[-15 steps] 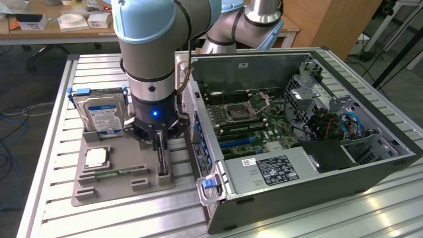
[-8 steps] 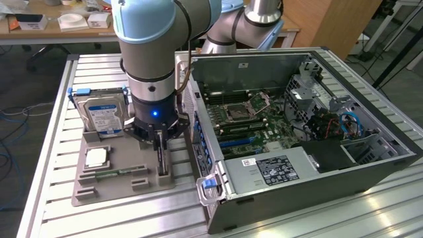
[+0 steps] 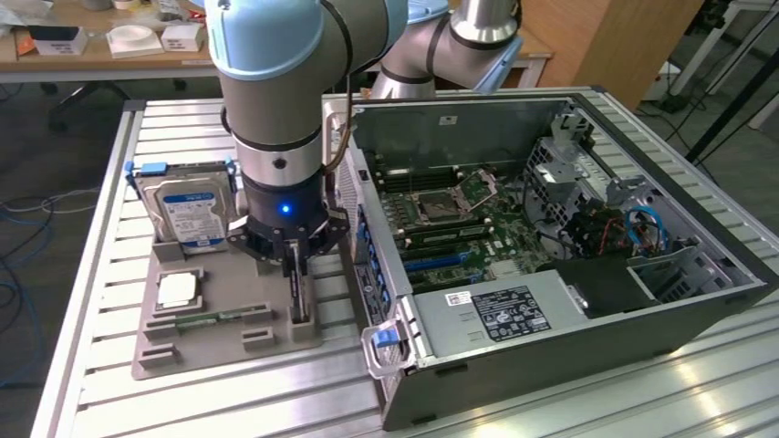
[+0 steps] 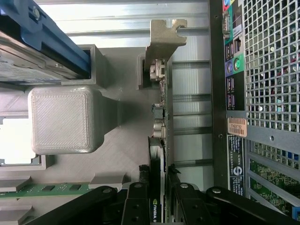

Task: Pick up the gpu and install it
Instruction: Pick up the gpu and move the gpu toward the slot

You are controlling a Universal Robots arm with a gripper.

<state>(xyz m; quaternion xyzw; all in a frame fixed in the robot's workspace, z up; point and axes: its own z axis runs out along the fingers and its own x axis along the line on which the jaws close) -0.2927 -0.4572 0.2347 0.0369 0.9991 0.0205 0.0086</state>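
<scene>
1. The desk (image 3: 182, 401) is a slatted aluminium top that carries everything.
2. An open computer case (image 3: 548, 365) lies on its side at the exterior view's right, its motherboard facing up. The wrist view gives what the exterior view hides: the case's rear wall (image 4: 272, 70) with its perforated grille, coloured ports and stickers.
3. The arm (image 3: 274, 82) comes straight down over the grey tray (image 3: 219, 351), which lies just beside the case at the exterior view's left.
4. A silver hard drive (image 3: 189, 214) with a blue label stands upright in the tray's far corner.
5. The hand (image 3: 292, 242) is at the tray's edge nearest the case, right over the gpu (image 3: 299, 297).
6. The gpu stands on edge in its tray slot. In the exterior view it is a thin dark strip running toward the camera.
7. In the wrist view the gpu (image 4: 161, 140) is seen edge-on: a narrow black card with small connectors along it and a white logo on its edge.
8. The hand (image 4: 159, 169) has its black fingers (image 4: 140, 197) drawn in narrow, one on each face of the card. They look pressed against it, though the contact itself is hard to make out.
9. The silvery bracket (image 4: 161, 40), with a notched tab, closes the card's end farthest from the hand.
10. A green memory stick (image 3: 219, 318) stands on edge in the tray, well apart from the gpu.
11. A square pale chip (image 3: 179, 290) sits in a tray pocket.
</scene>
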